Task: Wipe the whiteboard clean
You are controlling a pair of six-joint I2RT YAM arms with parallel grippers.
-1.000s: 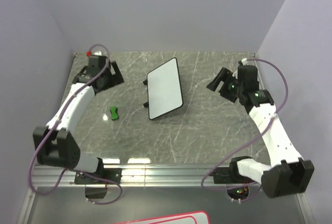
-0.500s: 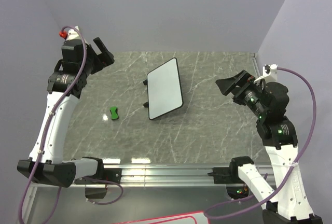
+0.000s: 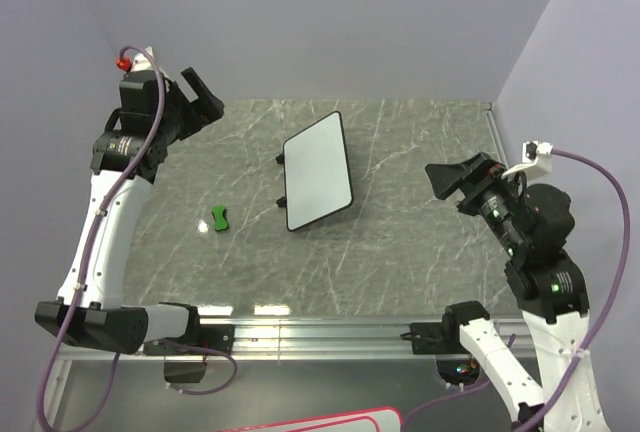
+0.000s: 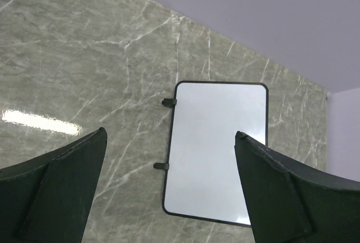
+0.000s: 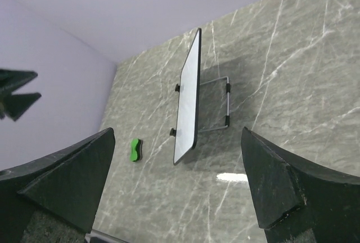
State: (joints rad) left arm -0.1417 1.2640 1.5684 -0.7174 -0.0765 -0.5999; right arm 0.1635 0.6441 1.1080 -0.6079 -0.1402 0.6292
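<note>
The whiteboard [image 3: 318, 170] stands tilted on the marble table, white face bare, black rim and two small black feet on its left side. In the left wrist view the whiteboard [image 4: 216, 147] lies below and ahead, between my spread fingers. The right wrist view shows the whiteboard [image 5: 188, 99] nearly edge-on, propped up on a wire stand [image 5: 216, 105]. My left gripper [image 3: 205, 95] [image 4: 171, 133] hangs high over the back left, open and holding nothing. At the right, my right gripper [image 3: 445, 184] [image 5: 177, 130] is raised, open and holding nothing.
A small green block [image 3: 221, 218] [image 5: 135, 149] lies on the table left of the board. Lilac walls close in the back and both sides. A metal rail [image 3: 320, 332] runs along the near edge, with a pink-edged white panel [image 3: 320, 420] below it.
Both arms have lifted from low over the table to high up. The right arm shifted a little to the right and its jaws spread a little wider. Board and green block stayed put.
</note>
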